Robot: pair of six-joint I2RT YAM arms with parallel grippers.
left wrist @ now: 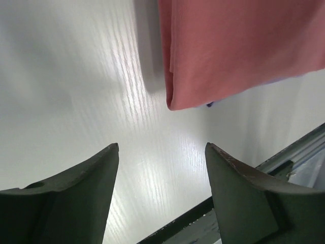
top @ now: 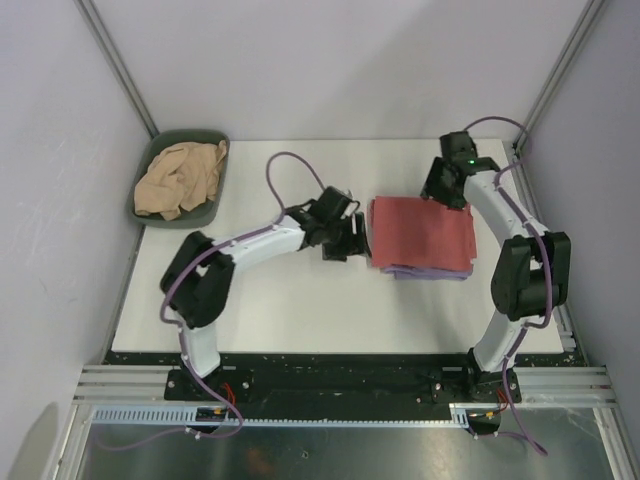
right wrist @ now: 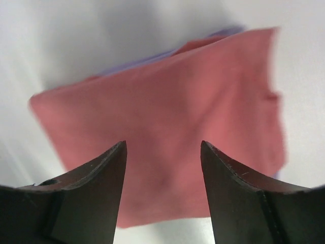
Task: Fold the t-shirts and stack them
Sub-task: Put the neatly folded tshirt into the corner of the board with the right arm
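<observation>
A folded salmon-red t-shirt lies on the table on top of a folded lavender t-shirt, whose edge peeks out at the front. A tan-beige t-shirt sits crumpled in the dark green bin at the back left. My left gripper is open just left of the stack, with only bare table between its fingers; the red shirt's corner lies ahead of it. My right gripper hangs open above the stack's far edge, the red shirt below it, nothing held.
The white table is bounded by a dark front rail and pale enclosure walls. A metal frame edge shows past the table in the left wrist view.
</observation>
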